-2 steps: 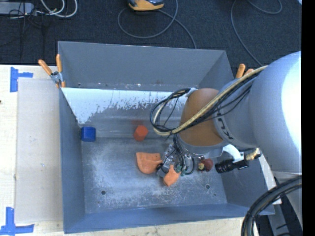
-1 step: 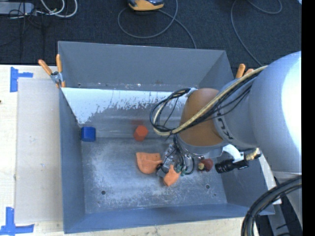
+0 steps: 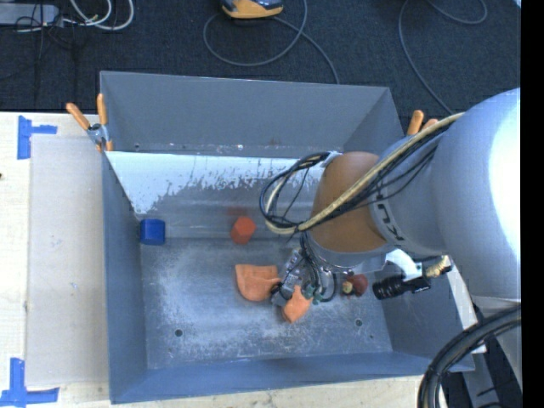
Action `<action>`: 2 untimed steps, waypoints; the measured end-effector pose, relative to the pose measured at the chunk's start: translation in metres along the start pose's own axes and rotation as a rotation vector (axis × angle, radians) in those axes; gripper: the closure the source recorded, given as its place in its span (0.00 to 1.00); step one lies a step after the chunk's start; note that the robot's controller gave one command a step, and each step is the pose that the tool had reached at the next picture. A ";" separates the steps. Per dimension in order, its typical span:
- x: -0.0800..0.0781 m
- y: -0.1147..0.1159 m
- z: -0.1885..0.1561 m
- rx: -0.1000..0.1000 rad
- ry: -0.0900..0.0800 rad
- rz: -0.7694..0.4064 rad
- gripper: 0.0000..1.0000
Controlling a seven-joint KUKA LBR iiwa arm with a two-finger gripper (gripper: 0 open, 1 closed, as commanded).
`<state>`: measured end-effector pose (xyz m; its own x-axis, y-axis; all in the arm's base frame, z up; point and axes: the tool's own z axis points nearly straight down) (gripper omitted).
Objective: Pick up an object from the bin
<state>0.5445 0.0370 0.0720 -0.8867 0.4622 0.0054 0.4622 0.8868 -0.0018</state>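
Note:
My gripper [image 3: 291, 291] is down low in the middle right of the bin, under the arm's orange cover. A small orange wedge-shaped piece [image 3: 297, 308] lies right at its tip, touching or partly under it. Just to the left lies a larger flat orange piece [image 3: 253, 280], its right end beside the gripper. The gripper's lower part is hidden by its own body and cables.
A small red-orange block [image 3: 243, 229] sits near the back wall in the middle. A blue cube [image 3: 153, 231] is at the back left. A small dark red thing [image 3: 358, 285] shows just right of the gripper. The arm covers the bin's right side.

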 end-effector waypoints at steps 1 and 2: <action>0.002 -0.002 -0.019 0.005 0.009 0.000 1.00; 0.000 -0.001 -0.037 0.000 0.000 -0.001 1.00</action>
<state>0.5447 0.0364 0.1088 -0.8870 0.4618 0.0052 0.4618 0.8870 -0.0016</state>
